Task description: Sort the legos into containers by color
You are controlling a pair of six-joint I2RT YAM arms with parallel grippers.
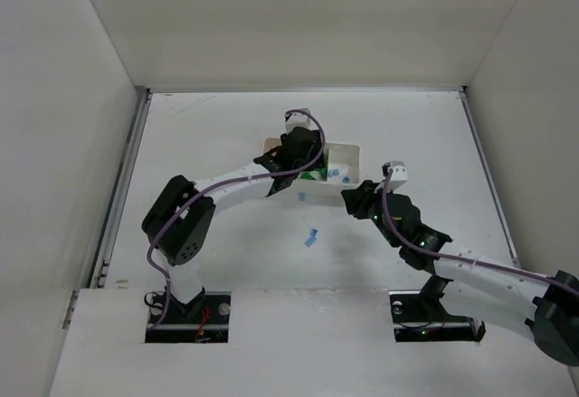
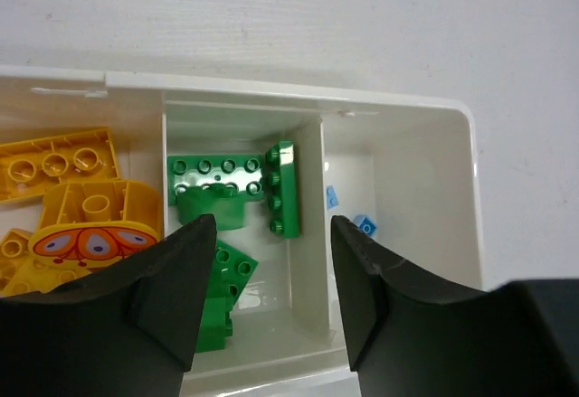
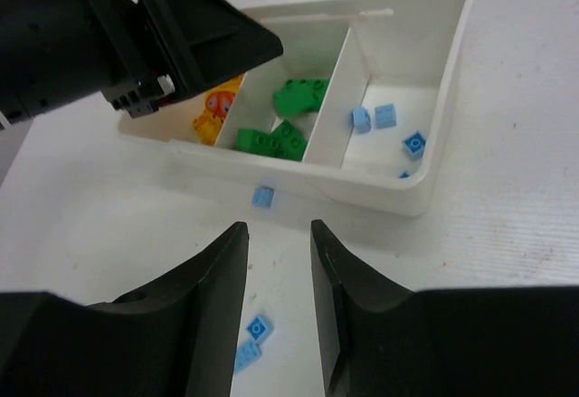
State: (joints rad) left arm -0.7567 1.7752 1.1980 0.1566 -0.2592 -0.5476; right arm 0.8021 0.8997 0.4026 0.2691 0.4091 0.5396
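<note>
We see the small plastic bricks mostly sorted inside the long white rectangular plastic tray [image 2: 271,89]. The yellow-orange plastic bricks [image 2: 59,162], one printed with a face, fill its left compartment. The green plastic bricks [image 2: 226,180] lie in the middle one, and a few tiny light blue plastic bricks [image 3: 386,115] sit in the right one. One loose light blue brick [image 3: 262,196] lies on the white table [image 1: 226,135] just beside the tray's near wall. A pair of loose light blue bricks [image 3: 253,338] lies further out towards the arms, touching each other. The left gripper [image 2: 271,261] hangs over the middle compartment with its jaws spread and nothing between them. The right gripper [image 3: 278,234] hovers over the table on the near side of the tray. Its jaws are parted by a narrow gap and pinch nothing, and we see the loose pair on the table below them.
</note>
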